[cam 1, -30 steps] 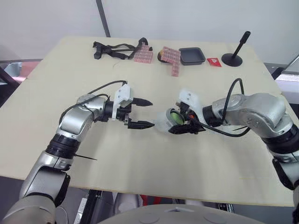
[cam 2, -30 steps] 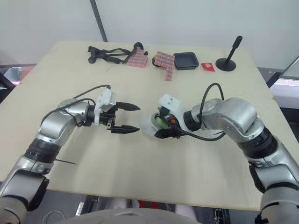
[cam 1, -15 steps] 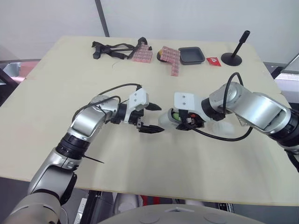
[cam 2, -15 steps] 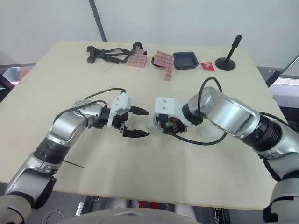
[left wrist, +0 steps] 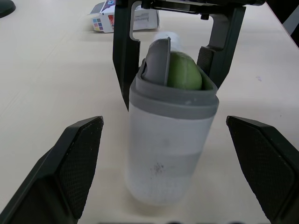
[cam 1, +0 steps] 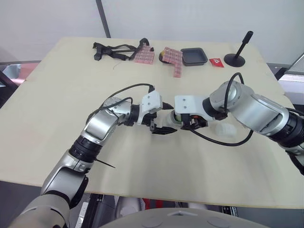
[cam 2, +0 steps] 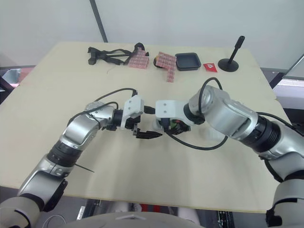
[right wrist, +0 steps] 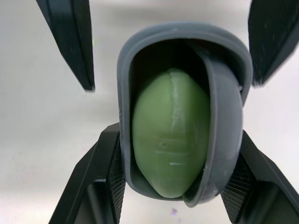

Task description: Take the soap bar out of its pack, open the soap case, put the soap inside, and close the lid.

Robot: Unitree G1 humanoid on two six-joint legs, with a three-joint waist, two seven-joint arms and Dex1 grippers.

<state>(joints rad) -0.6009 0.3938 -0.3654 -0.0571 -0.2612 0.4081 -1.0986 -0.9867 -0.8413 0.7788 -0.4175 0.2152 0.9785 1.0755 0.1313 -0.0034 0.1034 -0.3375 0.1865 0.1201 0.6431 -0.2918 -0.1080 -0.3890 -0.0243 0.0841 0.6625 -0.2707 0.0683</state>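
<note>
- While the soap (right wrist: 170, 133) sits inside the case (left wrist: 170, 140), its lid (left wrist: 159, 58) off, the right gripper (cam 1: 181, 121) is clamped on the case.
- The left gripper (cam 1: 168, 118) has closed in, fingers apart on either side of the case; gripping the case's body looks next.

We see bright, even light falling from overhead on the table (cam 1: 57, 95), whose pale top reflects it softly. The shadows we find there are faint and soft-edged. In the left wrist view the translucent case (left wrist: 170, 140) glows as light passes through its wall. In the right wrist view its hollow lies dark around the soap (right wrist: 170, 135), which carries a dull sheen, and the table behind is washed pale.
</note>
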